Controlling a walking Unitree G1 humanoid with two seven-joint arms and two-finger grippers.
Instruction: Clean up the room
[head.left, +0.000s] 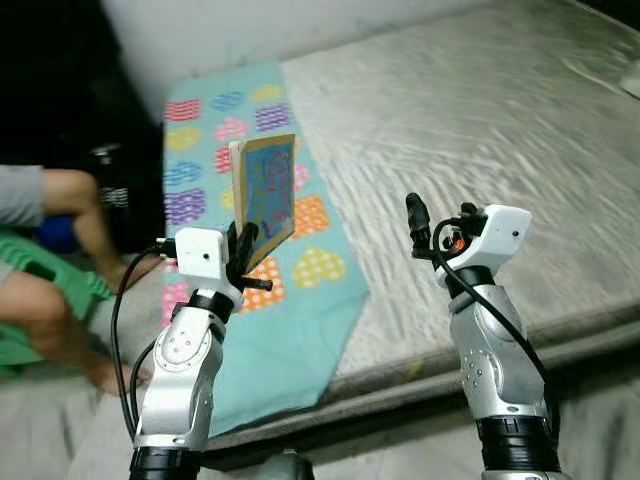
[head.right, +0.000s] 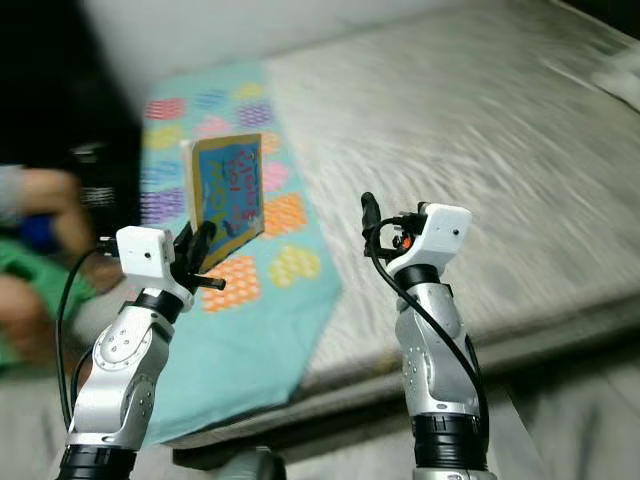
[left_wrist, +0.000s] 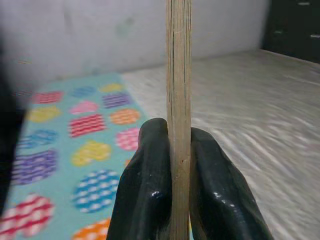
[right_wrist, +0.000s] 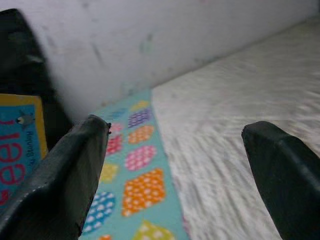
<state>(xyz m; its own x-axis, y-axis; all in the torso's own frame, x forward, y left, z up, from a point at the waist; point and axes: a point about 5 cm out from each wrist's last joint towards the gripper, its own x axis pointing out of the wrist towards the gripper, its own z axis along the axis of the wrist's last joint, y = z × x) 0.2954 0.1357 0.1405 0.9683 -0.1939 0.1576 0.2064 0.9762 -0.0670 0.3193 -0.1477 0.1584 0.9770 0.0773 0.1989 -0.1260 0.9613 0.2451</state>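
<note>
Blue-and-yellow cardboard picture book (head.left: 266, 197) stands upright, long axis vertical, pinched at its lower edge by your left gripper (head.left: 243, 250); your right gripper (right_wrist: 175, 175) gapes empty beside it.

Two silver, segmented forearms, each dotted with small screw holes and ending below in a black ribbed collar. Each wrist carries a white, box-shaped camera housing with a dark round lens port. A black cable loops from each housing down along its arm. The left tool (head.left: 243, 243) and right tool (head.left: 414, 216) each have two long, glossy black fingers with rounded tips. An orange-red fitting sits at 9 o'clock of the right housing.
</note>
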